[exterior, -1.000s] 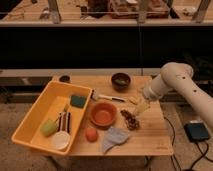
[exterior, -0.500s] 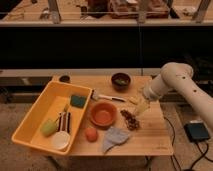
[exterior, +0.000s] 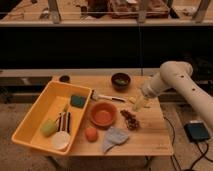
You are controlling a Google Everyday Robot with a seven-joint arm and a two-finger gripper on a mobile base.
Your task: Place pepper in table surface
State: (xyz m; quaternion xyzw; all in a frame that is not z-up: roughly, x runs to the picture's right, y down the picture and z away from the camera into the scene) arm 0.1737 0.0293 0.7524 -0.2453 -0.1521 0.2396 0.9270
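**Gripper high beside the bowl**

I see the pepper as a green-yellow piece lying in the dark bowl. My gripper hangs high over the bench, right of and nearer than the bowl. I cannot tell its state.
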